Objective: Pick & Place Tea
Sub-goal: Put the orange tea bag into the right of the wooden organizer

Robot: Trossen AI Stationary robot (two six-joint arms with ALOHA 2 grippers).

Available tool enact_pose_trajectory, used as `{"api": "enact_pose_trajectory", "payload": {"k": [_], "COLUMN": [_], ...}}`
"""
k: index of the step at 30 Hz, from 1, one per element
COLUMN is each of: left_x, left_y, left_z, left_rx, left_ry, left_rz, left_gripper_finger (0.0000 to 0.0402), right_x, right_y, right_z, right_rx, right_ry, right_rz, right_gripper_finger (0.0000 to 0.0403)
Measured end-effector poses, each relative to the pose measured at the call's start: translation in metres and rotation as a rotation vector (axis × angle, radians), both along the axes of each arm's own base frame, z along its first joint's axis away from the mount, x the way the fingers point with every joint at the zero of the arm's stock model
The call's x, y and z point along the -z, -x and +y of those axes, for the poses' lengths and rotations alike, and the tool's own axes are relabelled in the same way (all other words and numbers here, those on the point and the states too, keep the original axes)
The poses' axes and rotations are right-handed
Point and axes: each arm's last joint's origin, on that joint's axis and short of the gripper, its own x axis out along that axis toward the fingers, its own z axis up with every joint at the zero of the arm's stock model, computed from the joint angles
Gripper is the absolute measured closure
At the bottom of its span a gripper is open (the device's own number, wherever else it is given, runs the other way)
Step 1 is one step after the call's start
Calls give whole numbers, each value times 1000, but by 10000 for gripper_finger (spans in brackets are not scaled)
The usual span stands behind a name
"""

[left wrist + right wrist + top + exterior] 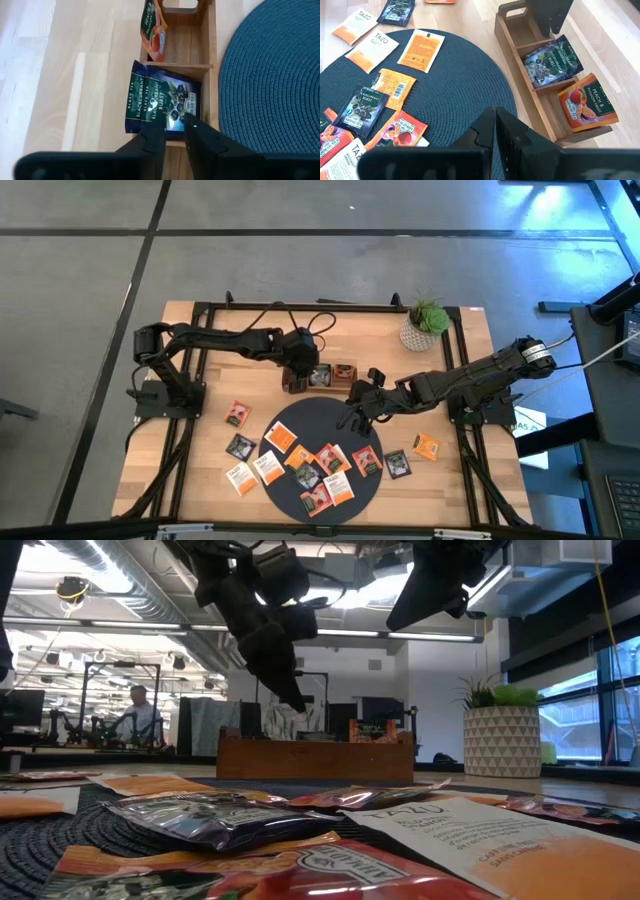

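Note:
The wooden three-compartment tray [320, 376] stands at the dark round mat's [312, 418] far edge. Two black sachets [170, 102] lean upright in its middle compartment, and a peach-orange one [585, 102] stands in an end compartment. My left gripper [174, 134] hangs open just above the black sachets, fingers on either side of one's upper edge. My right gripper [495, 127] is shut and empty above the mat's far right part. Several orange, red, black and white sachets [325, 465] lie flat on the mat and on the table around it.
A potted plant [425, 325] stands in the table's far right corner. Loose sachets lie on the wood left of the mat [238, 413] and right of it [427, 446]. The tray's handle-end compartment [512, 22] holds nothing. A person sits in the room beyond [140, 715].

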Motion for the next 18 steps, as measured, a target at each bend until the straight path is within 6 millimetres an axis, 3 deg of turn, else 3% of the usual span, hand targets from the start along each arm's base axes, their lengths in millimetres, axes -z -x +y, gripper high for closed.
{"api": "enact_pose_trajectory", "payload": {"k": [4, 9, 14, 18], "left_x": [-5, -28, -49, -49], "left_y": [2, 7, 1, -5], "left_z": [0, -9, -44, -85], "left_rx": [-34, -75, 58, 179], "left_ry": [20, 118, 275, 302], "left_rz": [-21, -124, -256, -270], "left_gripper_finger": [312, 302, 305, 306], "right_x": [0, 1, 1, 1], "right_y": [0, 1, 1, 1], "right_z": [0, 3, 5, 5], "right_rx": [-6, -57, -39, -24], "right_ry": [-7, -89, -183, -220], "right_rz": [3, 24, 29, 31], "right_gripper_finger": [382, 382, 382, 382]}}
